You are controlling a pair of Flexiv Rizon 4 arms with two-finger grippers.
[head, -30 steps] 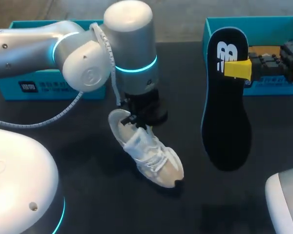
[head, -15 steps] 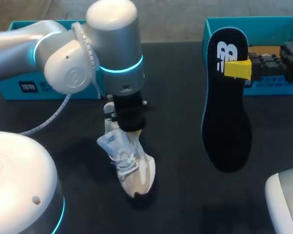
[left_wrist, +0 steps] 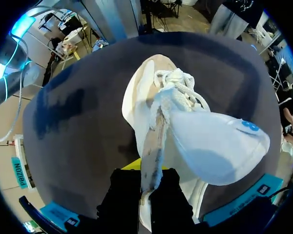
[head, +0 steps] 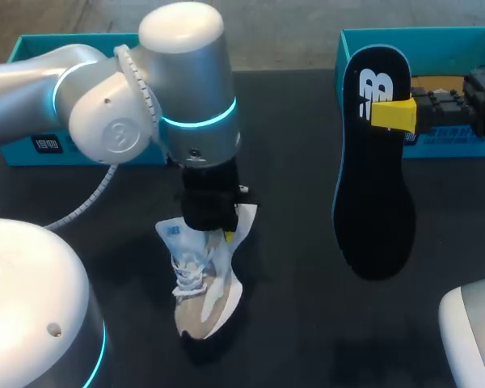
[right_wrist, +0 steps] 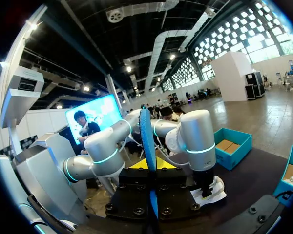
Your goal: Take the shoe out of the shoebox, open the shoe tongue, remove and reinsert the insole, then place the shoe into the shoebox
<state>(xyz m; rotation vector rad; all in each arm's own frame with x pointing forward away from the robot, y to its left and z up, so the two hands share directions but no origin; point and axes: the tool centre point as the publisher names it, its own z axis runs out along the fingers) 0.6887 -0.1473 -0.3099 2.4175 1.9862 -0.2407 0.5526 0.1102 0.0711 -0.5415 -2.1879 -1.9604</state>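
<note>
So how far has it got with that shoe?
Done: the shoe is out on the table, its insole removed. In hand: left end effector grips the shoe, right end effector holds the insole. Left: reinserting it, then boxing the shoe.

No wording is clear enough to read: a bold white logo marks the black insole (head: 377, 186) at right, small white print marks the teal box at upper left (head: 16, 149) and the teal box at upper right (head: 436, 44), and a blue mark sits on the tongue of the shoe (head: 202, 291).
</note>
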